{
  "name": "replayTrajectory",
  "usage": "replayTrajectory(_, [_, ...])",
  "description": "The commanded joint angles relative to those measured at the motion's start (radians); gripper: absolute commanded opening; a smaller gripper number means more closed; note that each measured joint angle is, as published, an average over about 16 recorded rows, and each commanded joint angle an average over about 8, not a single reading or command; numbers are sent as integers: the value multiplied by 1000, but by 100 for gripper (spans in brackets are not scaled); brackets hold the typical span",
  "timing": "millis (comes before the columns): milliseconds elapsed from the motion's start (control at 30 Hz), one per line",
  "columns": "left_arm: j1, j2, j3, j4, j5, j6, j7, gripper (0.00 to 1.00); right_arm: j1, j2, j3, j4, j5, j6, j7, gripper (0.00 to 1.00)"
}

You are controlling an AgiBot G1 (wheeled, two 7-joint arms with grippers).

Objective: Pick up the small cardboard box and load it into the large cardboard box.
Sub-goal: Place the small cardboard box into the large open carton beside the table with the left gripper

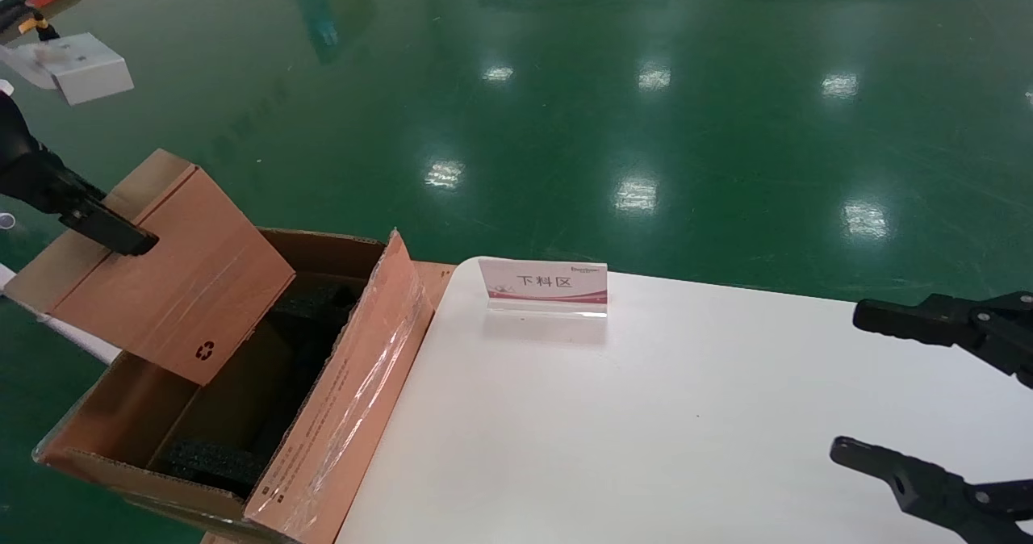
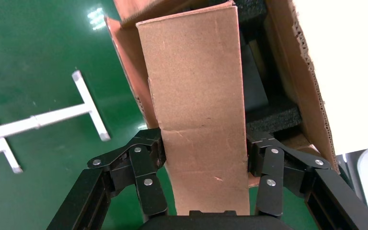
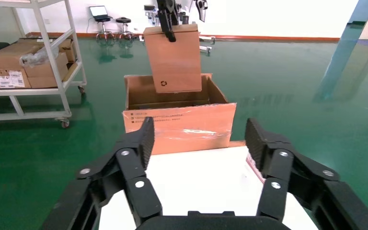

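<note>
My left gripper is shut on the small cardboard box, clamping its broad sides. The box hangs tilted, and its lower corner with the black recycling mark dips into the large cardboard box. That carton stands open off the table's left end with its flaps up and black foam inside. In the right wrist view the small cardboard box shows above the carton's far side. My right gripper stays open and empty over the table's right side.
The white table carries a small sign stand near its back edge, close to the carton. A white shelf cart with other cartons stands on the green floor beyond. White frame legs lie on the floor beside the carton.
</note>
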Motion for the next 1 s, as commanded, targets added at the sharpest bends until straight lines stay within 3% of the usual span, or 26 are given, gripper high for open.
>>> replayTrajectory(33, [3,-3,24,-2,-9,-6,-10,0,0,0,0,0,0,0,0,100])
replayTrajectory(500, [123,-29,58,-11,-28,-96,-94,0,0,0,-1,0,1,0,0,100])
replayTrajectory(1000, [220,-28,72,49,-43,-144,-98,0,0,1,-2,0,1,1,-1,100])
